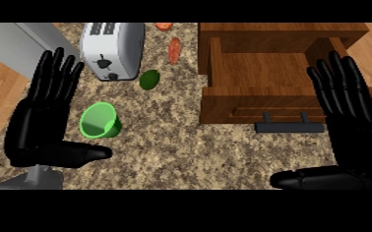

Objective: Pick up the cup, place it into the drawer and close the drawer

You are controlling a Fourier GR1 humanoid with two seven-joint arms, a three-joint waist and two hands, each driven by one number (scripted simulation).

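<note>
Left hand (36,128), right hand (350,132): fingers (55,78) straight (cup (99,122) untouched).

Bright green cup (100,121). Speckled counter (181,147): tan, brown and black flecks. Warm brown wood-grain drawer (262,73), dark grey handle (289,127). Silver toaster (112,49) with black knobs. Dark green oval item (149,79), orange-red long item (174,50). Plain black left hand (44,113) and right hand (341,103). Flat grey block (29,44) top left.

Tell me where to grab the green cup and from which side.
Take the green cup by its side wall, coming from its left with the left hand, which stands open beside it. Its mouth faces up and no handle shows, so fingers and thumb can likely wrap the round wall.
</note>
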